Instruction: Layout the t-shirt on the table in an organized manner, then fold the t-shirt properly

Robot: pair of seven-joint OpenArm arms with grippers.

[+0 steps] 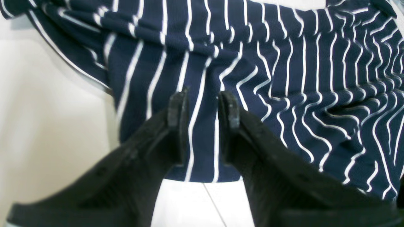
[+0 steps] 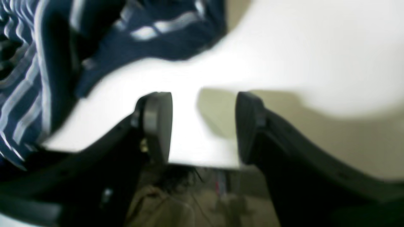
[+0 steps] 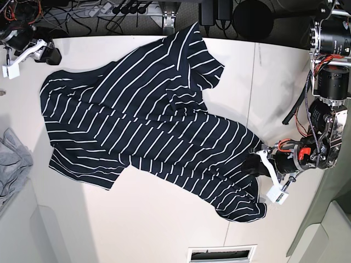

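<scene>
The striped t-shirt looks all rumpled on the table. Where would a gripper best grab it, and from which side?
Probably the hem corner of the t-shirt beside the left gripper. That edge lies thin on the table, and bare tabletop borders it. The left gripper already hangs over that striped edge with its jaws apart, so it should come in from the table side and pinch the edge.

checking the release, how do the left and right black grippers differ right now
The left gripper hangs over the navy white-striped t-shirt, its jaws narrowly apart with cloth showing between them. The right gripper has wider jaws over the bare white table, beside the shirt's edge. Both are open and hold nothing.
</scene>
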